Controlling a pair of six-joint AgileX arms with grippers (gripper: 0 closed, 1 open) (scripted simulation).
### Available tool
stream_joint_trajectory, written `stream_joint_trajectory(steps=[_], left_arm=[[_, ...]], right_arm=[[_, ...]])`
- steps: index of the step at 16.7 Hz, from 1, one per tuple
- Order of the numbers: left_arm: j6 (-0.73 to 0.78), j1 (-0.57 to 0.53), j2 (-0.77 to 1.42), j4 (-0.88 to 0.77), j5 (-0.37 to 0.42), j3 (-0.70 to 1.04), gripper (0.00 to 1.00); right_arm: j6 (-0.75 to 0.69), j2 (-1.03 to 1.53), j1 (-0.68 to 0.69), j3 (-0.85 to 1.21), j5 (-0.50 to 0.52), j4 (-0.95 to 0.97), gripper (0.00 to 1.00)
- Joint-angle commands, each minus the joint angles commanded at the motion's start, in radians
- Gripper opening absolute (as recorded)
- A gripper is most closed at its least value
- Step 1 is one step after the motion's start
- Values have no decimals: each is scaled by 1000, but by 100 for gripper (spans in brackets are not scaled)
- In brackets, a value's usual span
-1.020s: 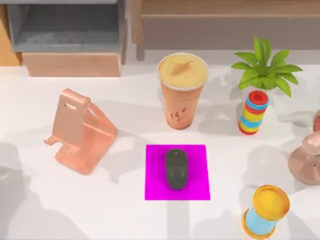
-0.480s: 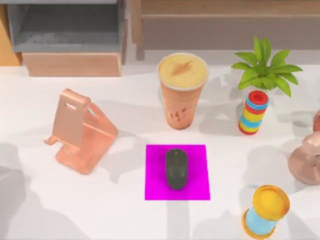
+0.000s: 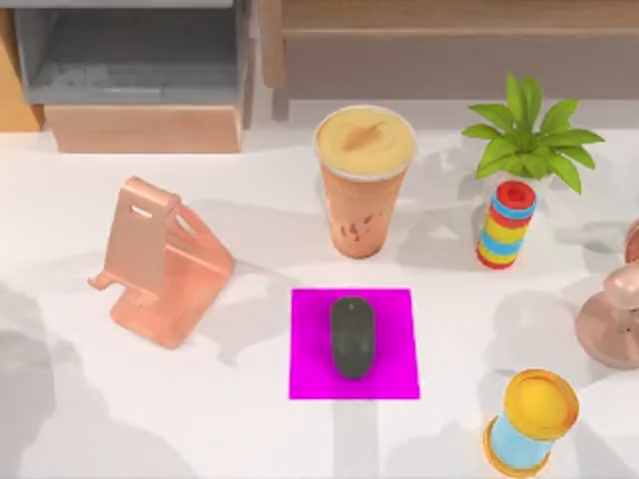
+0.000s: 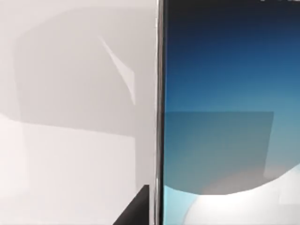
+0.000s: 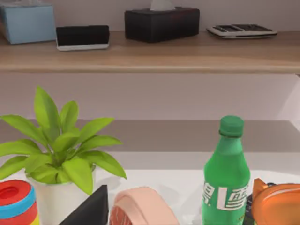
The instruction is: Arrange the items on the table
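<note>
White table: mouse centred on magenta pad, cup at twelve o'clock, stand at nine, empty. Phone close under left wrist, likely left to place; cannot tell either gripper's state.

A black, flat-sided wedge of the left end effector shows at six o'clock. The right end effector shows a similar matte black wedge with a pointed tip.

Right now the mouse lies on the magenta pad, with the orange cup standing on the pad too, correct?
Not quite. The mouse does lie on the magenta pad, but the cup stands on the white table behind the pad, apart from it, as the top view shows.
</note>
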Motion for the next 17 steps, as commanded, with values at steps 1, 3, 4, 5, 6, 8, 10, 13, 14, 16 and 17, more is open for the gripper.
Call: stream_joint_trajectory(steps=[1,3,4,5,6,8,10,13,14,16,17], left_arm=[[0,0,-3,-3,0,2,0],[0,0,-3,-3,0,2,0],[2,0,2,0,0,-1,0],[0,-1,0,1,0,-1,0],[-7,-6,-10,8,4,-2,0],[-37,-33,-47,40,18,-18,0],[-86,-80,-104,95,43,-48,0],[-185,-172,-221,206,90,-111,0],[-224,-206,-268,249,107,-135,0],[-307,-279,-367,342,142,-188,0],[-349,-317,-419,390,160,-215,0]], right_arm=[[0,0,0,0,0,0,100],[0,0,0,0,0,0,100],[0,0,0,0,0,0,100],[0,0,0,0,0,0,100],[0,0,0,0,0,0,100],[0,0,0,0,0,0,100],[0,0,0,0,0,0,100],[0,0,0,0,0,0,100],[0,0,0,0,0,0,100],[0,0,0,0,0,0,100],[0,0,0,0,0,0,100]])
